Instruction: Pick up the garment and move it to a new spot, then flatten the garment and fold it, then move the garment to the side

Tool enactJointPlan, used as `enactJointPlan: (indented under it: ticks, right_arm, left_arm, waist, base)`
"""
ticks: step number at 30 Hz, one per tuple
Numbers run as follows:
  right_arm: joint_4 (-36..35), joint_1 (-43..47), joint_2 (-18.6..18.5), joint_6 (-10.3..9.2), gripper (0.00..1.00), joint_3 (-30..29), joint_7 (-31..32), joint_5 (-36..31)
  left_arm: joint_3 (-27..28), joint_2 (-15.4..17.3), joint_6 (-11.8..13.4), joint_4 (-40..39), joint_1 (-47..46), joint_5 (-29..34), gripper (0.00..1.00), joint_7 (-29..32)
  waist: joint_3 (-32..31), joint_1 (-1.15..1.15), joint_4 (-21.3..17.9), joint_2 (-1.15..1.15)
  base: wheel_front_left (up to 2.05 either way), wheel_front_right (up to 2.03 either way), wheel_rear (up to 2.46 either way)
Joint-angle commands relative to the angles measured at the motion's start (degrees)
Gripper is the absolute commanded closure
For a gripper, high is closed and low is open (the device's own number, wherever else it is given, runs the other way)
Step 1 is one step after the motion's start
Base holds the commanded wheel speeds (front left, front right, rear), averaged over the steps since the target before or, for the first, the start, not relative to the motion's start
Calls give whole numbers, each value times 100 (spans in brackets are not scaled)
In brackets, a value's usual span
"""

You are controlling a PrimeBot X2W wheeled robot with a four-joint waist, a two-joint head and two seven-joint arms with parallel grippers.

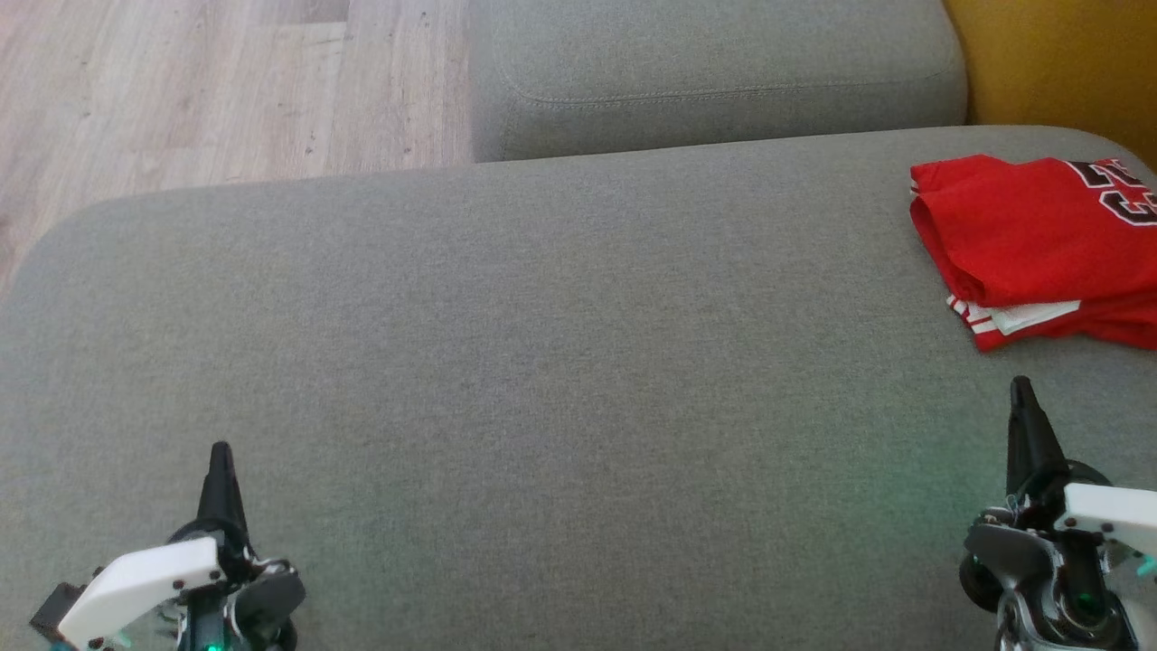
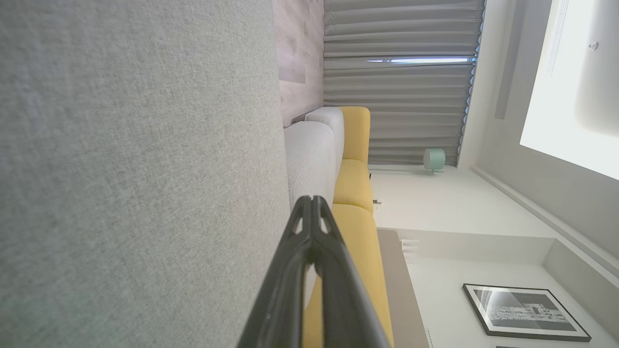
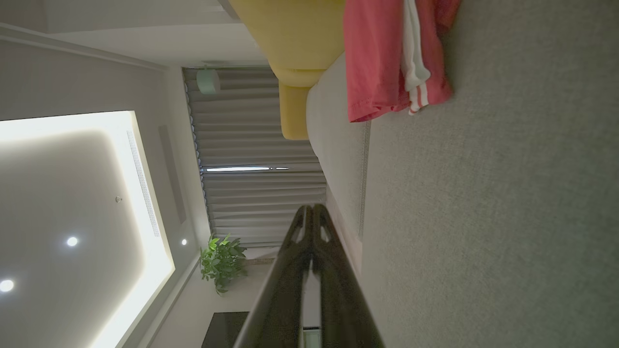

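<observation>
The garment [image 1: 1039, 244] is a red jersey with white trim and dark lettering. It lies folded in a compact stack at the far right of the grey sofa cushion [image 1: 542, 362]. The right wrist view shows its red edge and white stripes [image 3: 387, 58] on the cushion, well beyond that gripper's tips. My right gripper [image 1: 1022, 389] hovers over the cushion just in front of the jersey, fingers pressed together and empty. My left gripper [image 1: 220, 452] is low at the near left, also shut on nothing. Both wrist views show the fingers closed to a point [image 2: 312, 199] [image 3: 312, 208].
A second grey cushion [image 1: 714, 72] adjoins at the back. Wooden floor [image 1: 181, 90] lies beyond the left rear edge. Yellow upholstery [image 1: 1067, 63] rises at the far right corner, behind the jersey.
</observation>
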Motion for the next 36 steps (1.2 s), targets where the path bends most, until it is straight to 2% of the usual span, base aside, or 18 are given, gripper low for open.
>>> enactJointPlan:
  ticks: [1,36]
  right_arm:
    - [-186,-267,-11,41,100,99,39,5]
    - [-184,-271,13,41,100,65,66,-23]
  left_arm:
    - [196,43,-40,-159,-273,39,100,32]
    - [251,4,-40,-157,-278,86,100,76]
  waist:
    - [0,0,0,0]
    - [0,0,0,0]
  base:
    - [0,0,0]
    - [0,0,0]
